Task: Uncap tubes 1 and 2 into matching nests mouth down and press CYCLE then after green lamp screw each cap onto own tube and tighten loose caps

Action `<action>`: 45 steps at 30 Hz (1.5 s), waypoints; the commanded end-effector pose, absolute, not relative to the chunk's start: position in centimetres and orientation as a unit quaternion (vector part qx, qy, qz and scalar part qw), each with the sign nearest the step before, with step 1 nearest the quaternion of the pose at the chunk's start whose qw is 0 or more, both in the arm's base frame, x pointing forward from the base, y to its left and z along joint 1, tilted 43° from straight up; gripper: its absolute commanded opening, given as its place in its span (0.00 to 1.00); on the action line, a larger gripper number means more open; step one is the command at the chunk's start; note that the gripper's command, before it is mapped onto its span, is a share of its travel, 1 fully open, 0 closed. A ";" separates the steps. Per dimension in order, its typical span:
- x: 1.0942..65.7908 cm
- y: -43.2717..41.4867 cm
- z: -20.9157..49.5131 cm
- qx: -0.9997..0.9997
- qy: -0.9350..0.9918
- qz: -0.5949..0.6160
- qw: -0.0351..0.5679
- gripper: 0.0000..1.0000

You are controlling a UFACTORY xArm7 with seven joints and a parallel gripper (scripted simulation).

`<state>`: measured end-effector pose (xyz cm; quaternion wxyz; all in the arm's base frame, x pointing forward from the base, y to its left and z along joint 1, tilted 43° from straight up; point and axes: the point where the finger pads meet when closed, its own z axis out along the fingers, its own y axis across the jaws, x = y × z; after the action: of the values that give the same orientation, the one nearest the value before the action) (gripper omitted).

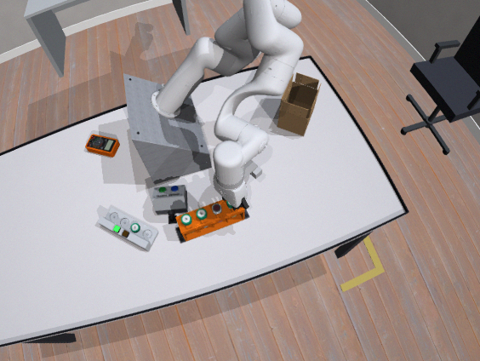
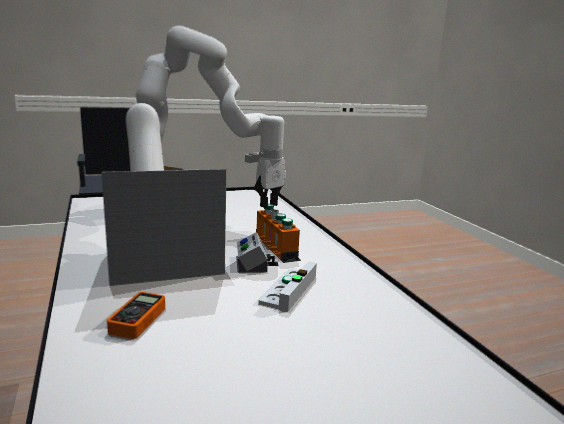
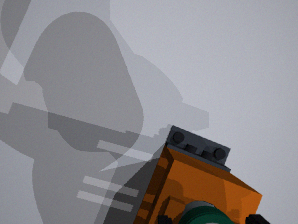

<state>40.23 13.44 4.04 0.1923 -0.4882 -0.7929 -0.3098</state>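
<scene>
The pincer [image 2: 269, 204] stood partly open over the end cap [image 3: 206, 214] of the orange decapping station [image 1: 211, 225], gripping nothing. On the white table [image 1: 298, 204], the key housing [image 1: 170, 198] sat just beside the station, with the cap tray [image 1: 128, 227] near it, one cap [image 1: 135, 227] in a nest and its green lamp [image 1: 117, 228] lit. A multimeter [image 1: 102, 145] and a cardboard box [image 1: 299, 104] lay well apart. The exterior view showed a grey panel [image 2: 165, 230] hiding the arm's base; the top view showed one tube [image 1: 216, 208] uncapped.
</scene>
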 end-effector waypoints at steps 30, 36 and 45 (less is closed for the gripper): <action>40.4 13.8 3.6 -0.489 -0.792 -0.310 0.190 0.00; 40.4 13.8 3.6 -0.489 -0.792 -0.310 0.190 0.00; 40.4 13.8 3.5 -0.566 -0.740 -0.290 0.220 0.00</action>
<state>40.22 13.95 3.48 0.2120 -0.5397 -0.7580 -0.2988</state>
